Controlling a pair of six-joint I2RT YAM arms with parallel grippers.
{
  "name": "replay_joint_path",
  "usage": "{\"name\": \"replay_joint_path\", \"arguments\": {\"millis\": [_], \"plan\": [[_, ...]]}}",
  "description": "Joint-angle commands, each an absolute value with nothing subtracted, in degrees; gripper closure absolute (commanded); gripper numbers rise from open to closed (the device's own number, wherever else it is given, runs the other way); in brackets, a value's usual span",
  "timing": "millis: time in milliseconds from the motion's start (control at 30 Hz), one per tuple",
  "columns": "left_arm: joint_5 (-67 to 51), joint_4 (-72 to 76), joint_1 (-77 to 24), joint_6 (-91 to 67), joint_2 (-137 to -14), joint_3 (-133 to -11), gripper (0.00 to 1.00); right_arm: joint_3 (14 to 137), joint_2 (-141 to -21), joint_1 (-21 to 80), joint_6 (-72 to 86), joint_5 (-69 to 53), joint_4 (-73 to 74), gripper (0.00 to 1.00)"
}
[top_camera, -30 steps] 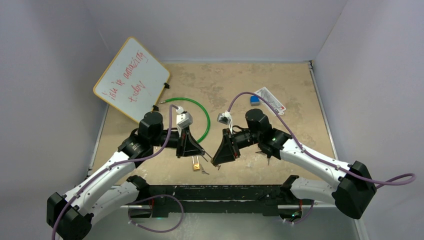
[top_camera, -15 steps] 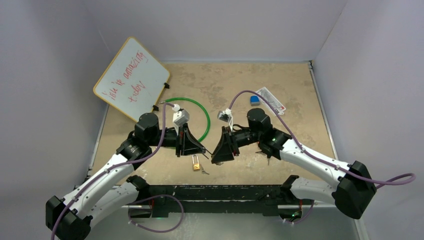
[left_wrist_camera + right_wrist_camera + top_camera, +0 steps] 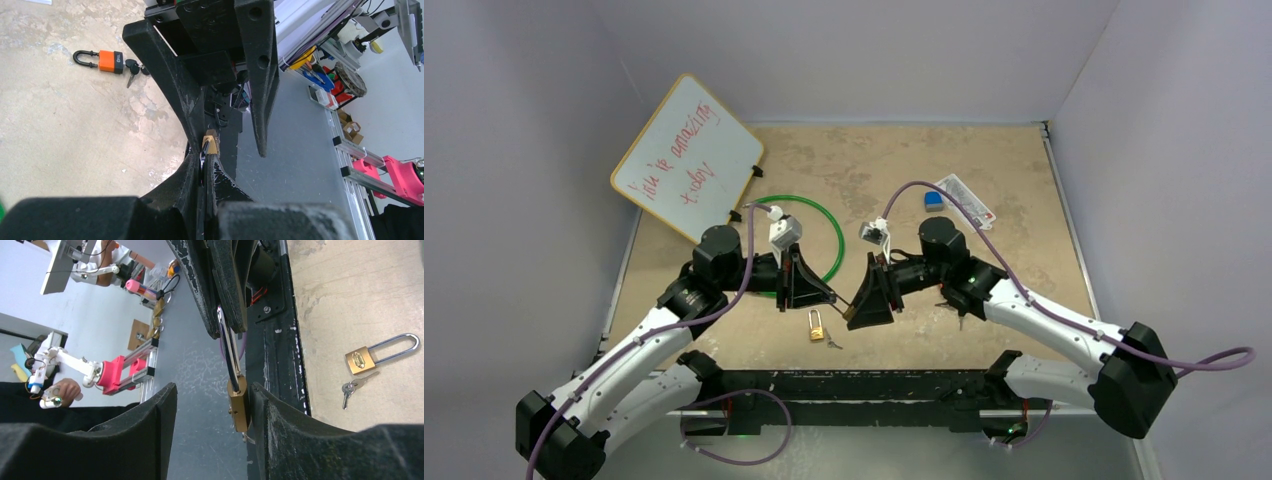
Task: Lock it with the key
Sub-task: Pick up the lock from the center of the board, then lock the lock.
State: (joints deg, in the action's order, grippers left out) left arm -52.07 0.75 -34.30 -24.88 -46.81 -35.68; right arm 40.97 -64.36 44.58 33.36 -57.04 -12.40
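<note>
A brass padlock hangs by its long shackle from my left gripper, which is shut on the shackle; its brass body shows just past the fingertips. My right gripper is open around the body, which rests against one finger; the other finger stands well clear. A small silver piece, perhaps the key, sticks out under the body. In the top view both grippers meet nose to nose near the table's front.
A second brass padlock with keys lies on the table below the grippers. An orange padlock with keys lies further off. A green hoop, a whiteboard and a blue eraser are behind.
My right gripper's jaws have spread apart, off the padlock body. My left gripper stays shut on the shackle and has shifted slightly.
</note>
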Motion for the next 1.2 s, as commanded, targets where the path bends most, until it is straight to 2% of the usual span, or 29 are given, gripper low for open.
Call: {"name": "replay_joint_path", "arguments": {"millis": [0,100,200,367,567,700,800,833,867,967,1167], "plan": [[-51.13,2.94,-34.45,-24.26,-46.06,-36.21,1.0,40.9,-61.77,44.68,32.75,-59.61,-12.77,0.44],[-51.0,3.27,-34.45,-24.59,-46.24,-36.28,1.0,41.02,-61.98,44.66,32.63,-58.79,-12.62,0.51],[-50.26,3.5,-34.43,-24.74,-46.47,-36.37,1.0,41.5,-62.54,44.73,31.68,-57.93,-11.25,0.67],[-48.41,0.69,-34.45,-23.2,-46.49,-37.93,1.0,41.41,-61.92,44.73,29.45,-56.35,-7.82,0.68],[-47.6,1.04,-34.44,-24.54,-46.09,-37.48,1.0,39.41,-60.33,44.65,31.46,-56.16,-10.4,0.63],[-47.83,3.87,-34.45,-26.67,-45.61,-36.13,1.0,38.9,-60.4,44.66,33.44,-56.36,-13.51,0.71],[-47.87,4.58,-34.45,-27.26,-45.78,-35.76,1.0,38.67,-60.42,44.72,33.75,-56.93,-13.82,0.7],[-47.85,4.73,-34.45,-27.47,-45.86,-35.77,1.0,38.53,-60.34,44.66,33.71,-56.76,-13.87,0.73],[-47.83,4.74,-34.45,-27.57,-45.94,-35.82,1.0,38.5,-60.33,44.72,33.55,-56.58,-13.92,0.82],[-47.08,4.61,-34.45,-28.17,-45.86,-35.86,1.0,38.93,-60.59,44.69,31.75,-54.9,-11.44,0.99],[-45.75,3.36,-34.45,-31.04,-48.05,-36.24,1.0,39.63,-62.22,44.67,30.29,-50.39,-9.42,1.0]]}}
